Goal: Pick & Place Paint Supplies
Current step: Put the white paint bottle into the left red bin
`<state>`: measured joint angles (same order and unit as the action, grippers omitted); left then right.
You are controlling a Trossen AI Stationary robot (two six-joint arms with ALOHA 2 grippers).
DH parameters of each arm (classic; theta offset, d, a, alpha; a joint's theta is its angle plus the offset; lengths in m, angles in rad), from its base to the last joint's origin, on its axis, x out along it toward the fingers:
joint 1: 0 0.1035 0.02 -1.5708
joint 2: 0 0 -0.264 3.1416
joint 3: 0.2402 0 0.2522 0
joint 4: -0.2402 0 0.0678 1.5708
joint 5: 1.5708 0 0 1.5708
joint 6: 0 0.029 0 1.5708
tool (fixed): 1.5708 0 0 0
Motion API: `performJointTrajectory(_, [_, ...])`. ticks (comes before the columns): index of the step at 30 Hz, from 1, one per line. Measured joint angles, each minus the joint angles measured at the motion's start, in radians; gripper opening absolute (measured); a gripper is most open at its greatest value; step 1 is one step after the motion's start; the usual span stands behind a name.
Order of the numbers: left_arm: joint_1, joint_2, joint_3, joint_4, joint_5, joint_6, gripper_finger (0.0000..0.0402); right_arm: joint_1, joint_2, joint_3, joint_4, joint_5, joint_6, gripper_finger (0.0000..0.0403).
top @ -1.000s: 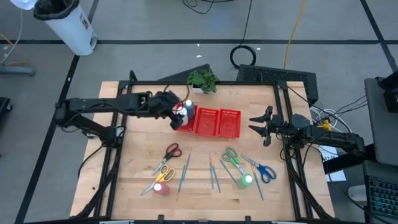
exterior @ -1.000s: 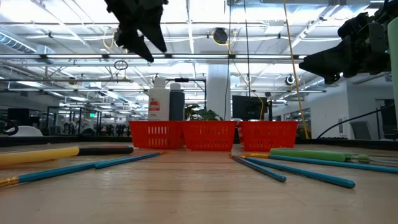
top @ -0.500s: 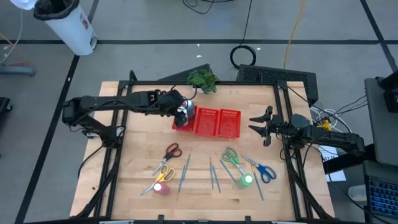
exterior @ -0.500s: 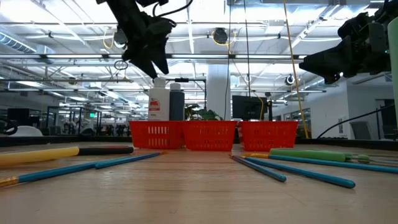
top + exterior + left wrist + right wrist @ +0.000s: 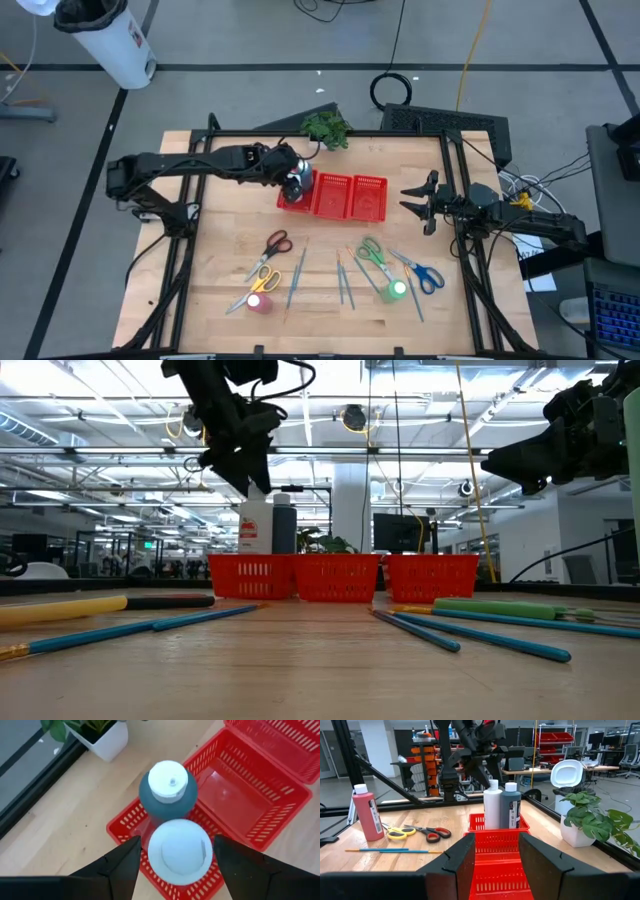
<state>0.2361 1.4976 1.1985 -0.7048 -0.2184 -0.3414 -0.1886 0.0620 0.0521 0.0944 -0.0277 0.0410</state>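
The left gripper [image 5: 172, 857], fingers spread either side of the white plastic bottle's cap [image 5: 180, 851], sits directly above it, bottle upright in the red mesh tray [image 5: 260, 815].

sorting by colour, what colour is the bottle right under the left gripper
White, cap and body; the white bottle stands beside a dark teal bottle in the red tray. Left wrist view shows it best.

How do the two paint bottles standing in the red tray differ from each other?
The white bottle has a pale body, while the dark bottle has a dark grey-blue body. The left gripper has its open fingers on either side of the white bottle's cap; the dark bottle stands free beside it. Both stand upright in the same end compartment of the red tray, and both have white caps.
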Motion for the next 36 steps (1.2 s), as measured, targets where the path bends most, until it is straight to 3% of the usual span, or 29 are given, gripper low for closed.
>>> performJointTrajectory(6, [0.0, 0.011, -0.001, 0.002, 0.0, 0.007, 0.0206, 0.0, 0.0, 0.0, 0.0, 0.0, 0.0, 0.0142])
performJointTrajectory(12, [0.0, 0.011, -0.001, 0.001, 0.017, -0.007, 0.0119, 0.0, 0.0, 0.0, 0.0, 0.0, 0.0, 0.0142])
performJointTrajectory(20, [0.0, -0.01, 0.007, -0.025, 0.001, -0.004, 0.0117, 0.0, 0.0, 0.0, 0.0, 0.0, 0.0, 0.0142])
performJointTrajectory(30, [0.0, -0.016, 0.065, -0.073, -0.181, -0.008, 0.0117, 0.0, 0.0, 0.0, 0.0, 0.0, 0.0, 0.0142])
performJointTrajectory(36, [0.0, -0.011, 0.066, -0.066, -0.21, -0.027, 0.0118, 0.0, 0.0, 0.0, 0.0, 0.0, 0.0, 0.0142])
